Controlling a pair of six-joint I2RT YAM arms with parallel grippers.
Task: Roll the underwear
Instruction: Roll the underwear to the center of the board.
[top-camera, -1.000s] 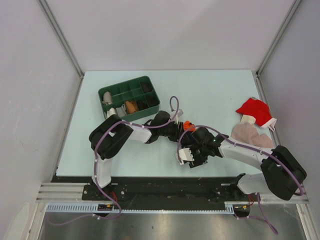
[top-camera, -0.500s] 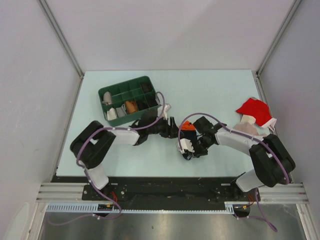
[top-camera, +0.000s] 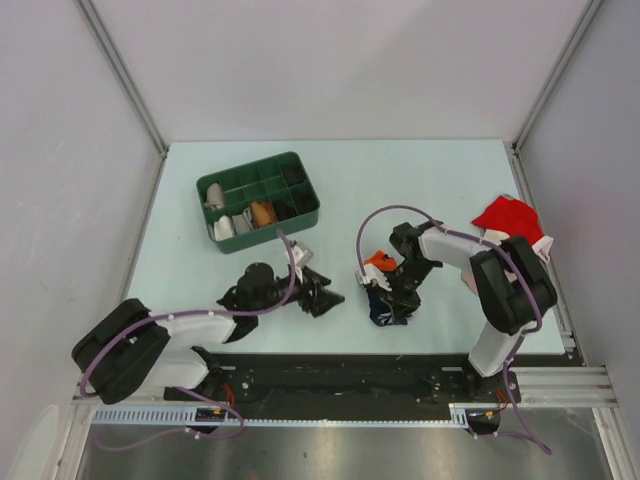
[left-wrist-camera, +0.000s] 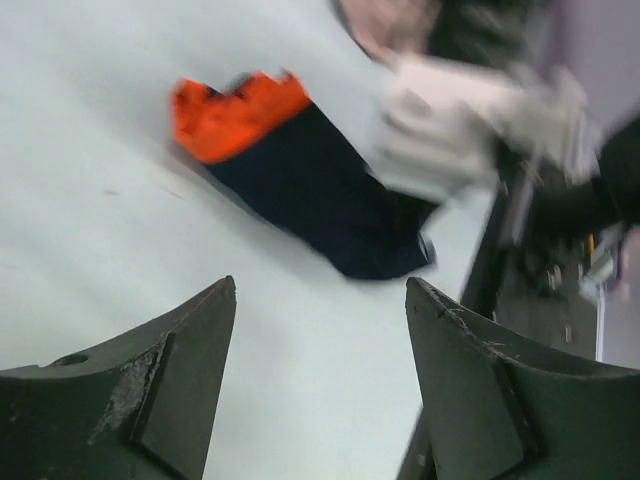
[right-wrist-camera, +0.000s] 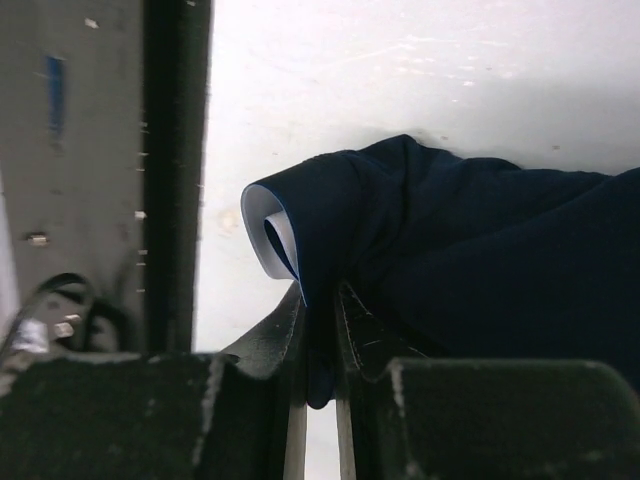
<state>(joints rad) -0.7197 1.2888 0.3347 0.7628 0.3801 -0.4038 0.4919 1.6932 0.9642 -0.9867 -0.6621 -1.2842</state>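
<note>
Jaws of the right gripper (right-wrist-camera: 318, 300) were almost closed, pinching a thin fold at the curled end of the underwear (right-wrist-camera: 470, 260). Most of the cloth lay just past those jaws, on the table (right-wrist-camera: 400, 60). Jaws of the left gripper (left-wrist-camera: 320, 290) were wide apart and held nothing; the underwear lay ahead of them, not touching. It looked soft, light and floppy, so I think the roll could fall open or slide. A good place to hold might be the thick curled edge, through all the layers, not the loose orange end (left-wrist-camera: 235, 115).
</note>
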